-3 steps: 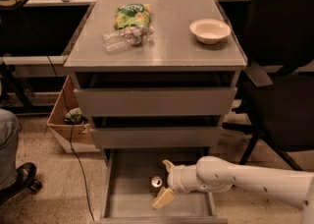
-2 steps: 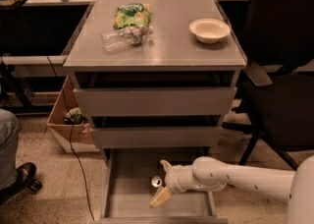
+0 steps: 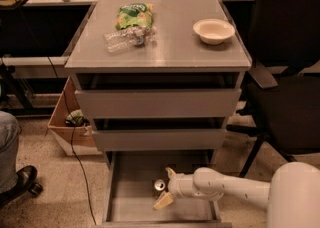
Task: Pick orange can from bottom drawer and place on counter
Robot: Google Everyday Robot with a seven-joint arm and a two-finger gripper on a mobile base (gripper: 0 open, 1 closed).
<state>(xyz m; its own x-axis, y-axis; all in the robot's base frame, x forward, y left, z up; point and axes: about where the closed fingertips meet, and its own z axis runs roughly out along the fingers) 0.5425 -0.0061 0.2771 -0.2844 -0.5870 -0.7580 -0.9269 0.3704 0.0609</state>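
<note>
The orange can [image 3: 159, 185] stands upright in the open bottom drawer [image 3: 132, 203], near its middle; only its silver top and a little of its side show. My gripper [image 3: 166, 187] reaches into the drawer from the right on a white arm. It is open, with one fingertip behind the can and one in front of it, right next to the can. The grey counter [image 3: 170, 52] tops the cabinet above the two upper drawers, which are partly pulled out.
On the counter lie a crushed clear plastic bottle [image 3: 125, 39], a green snack bag [image 3: 134, 16] and a white bowl [image 3: 214, 30]. A black chair [image 3: 285, 97] stands right of the cabinet. A cardboard box [image 3: 67, 129], a cable and a person's leg [image 3: 9, 172] are at the left.
My arm has pushed a little further left into the drawer, bringing the gripper closer around the can. The can has not moved.
</note>
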